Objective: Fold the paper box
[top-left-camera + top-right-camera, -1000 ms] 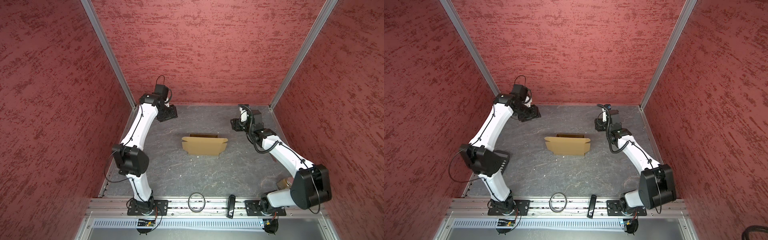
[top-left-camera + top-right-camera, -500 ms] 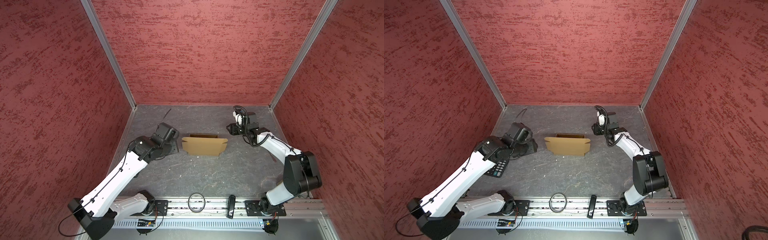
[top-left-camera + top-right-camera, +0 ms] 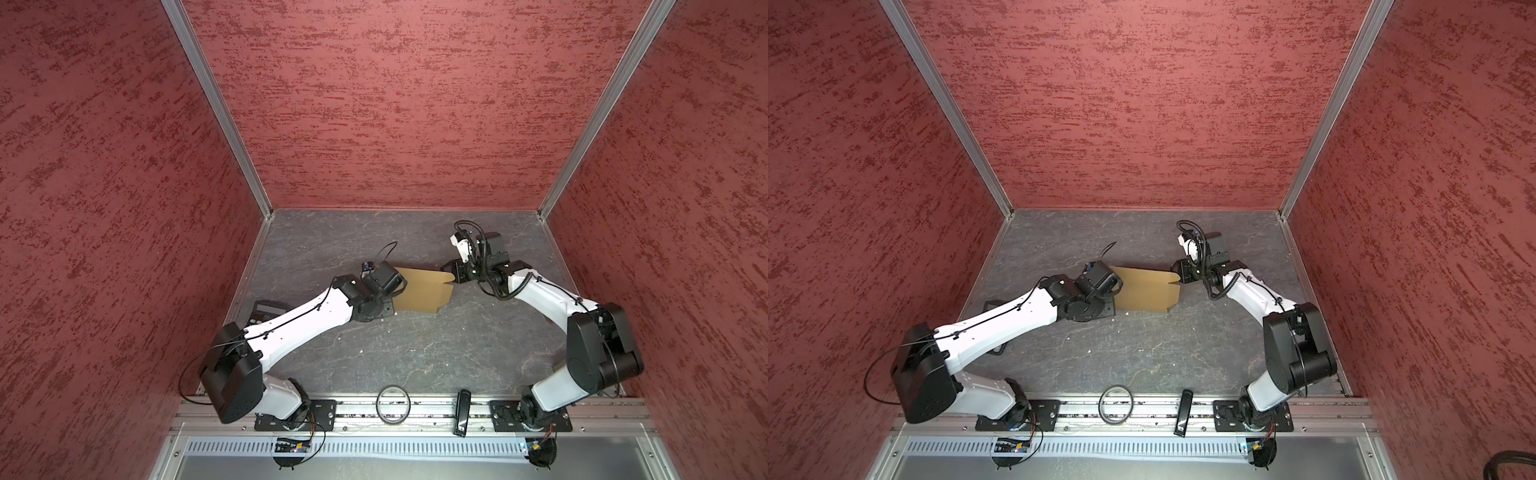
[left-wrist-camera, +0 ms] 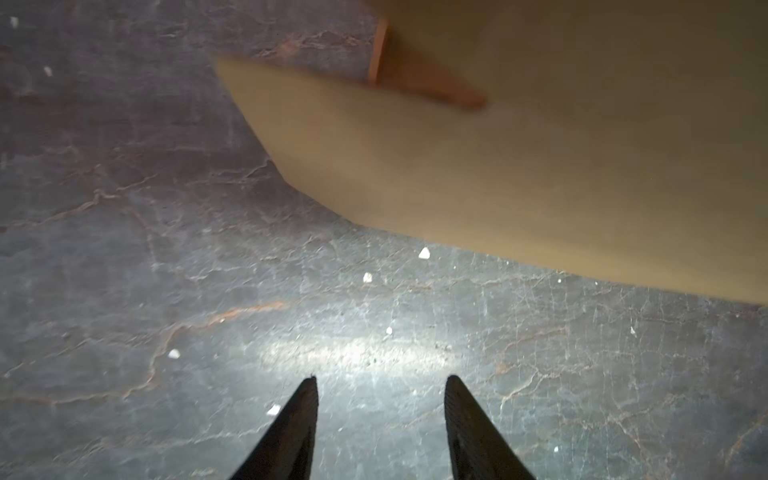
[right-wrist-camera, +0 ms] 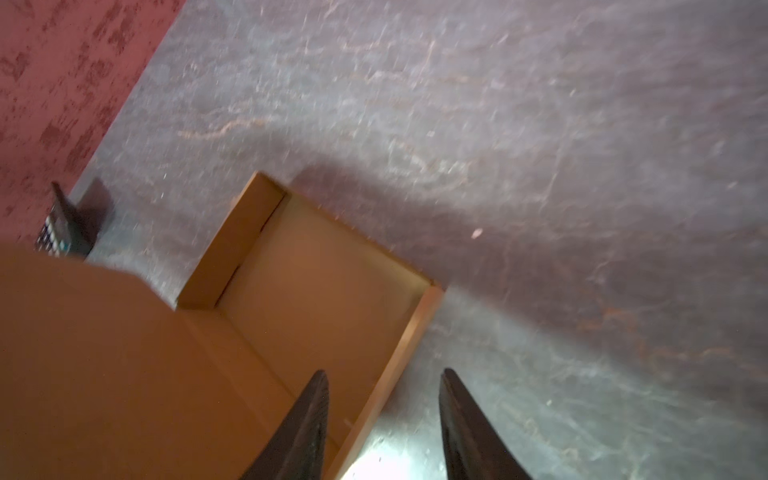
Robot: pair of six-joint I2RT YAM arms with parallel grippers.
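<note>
The box [image 3: 422,291], a walled tray with its wide flap not yet closed, lies on the table [image 3: 415,353], the left gripper [image 4: 380,379] hovering just off one end, fingers apart and empty, while the right gripper [image 5: 384,374] at the opposite end has fingers parted astride a wall, seemingly to pinch it.

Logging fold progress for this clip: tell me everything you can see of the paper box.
The paper box is plain tan cardboard, unprinted, partly folded: a shallow tray with low upright walls and a wide lid flap raised over it. It rests on the grey table. The right gripper straddles one side wall, jaws open.
</note>
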